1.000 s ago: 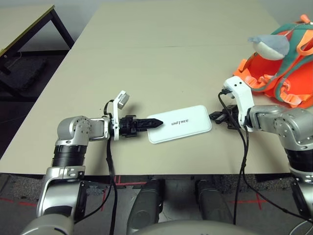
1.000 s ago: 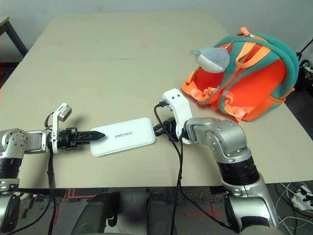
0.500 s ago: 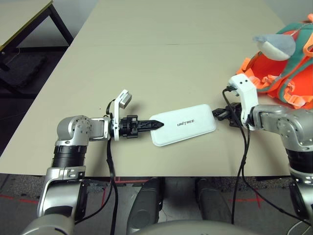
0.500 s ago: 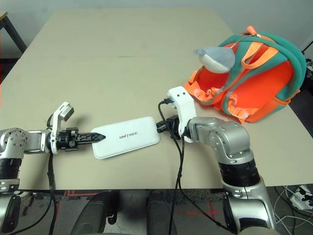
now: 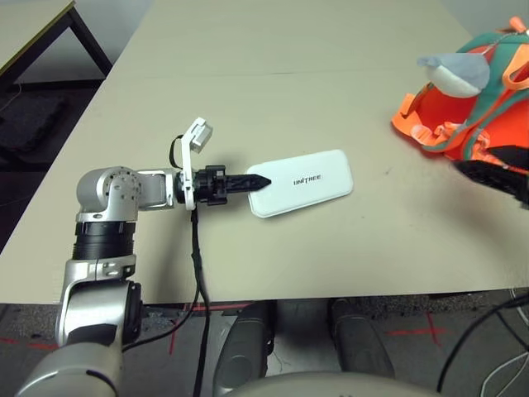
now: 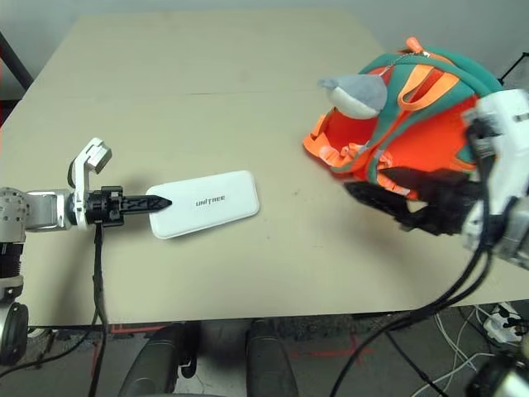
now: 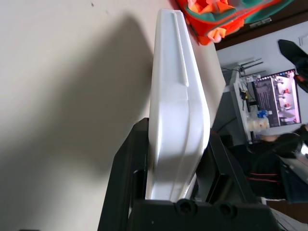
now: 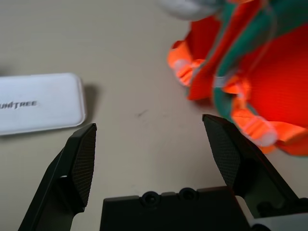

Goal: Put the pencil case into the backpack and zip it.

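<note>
- White with black "UNITREE" lettering, the pencil case point(image 5: 301, 183) has one end between the two fingers of the left gripper point(image 5: 261, 182) — they are closed on it, one finger lying over its lettered face.
- Its other end points toward the robot's right, free of any grip.
- Black and spread wide, the fingers of the right gripper point(image 8: 149, 122) hold nothing; the pencil case lies well apart from them, off to the robot's left.
- Teal and orange, the backpack point(image 6: 421, 124) sits on the table point(image 6: 207, 289) to the right of the pencil case and farther from the robot.
- In the right eye view, the right gripper overlaps the backpack's lower front — whether they touch, I cannot tell.
- A grey and white plush charm point(image 6: 355, 95) hangs at the backpack's left side.
- Bare tabletop separates the pencil case and backpack.
</note>
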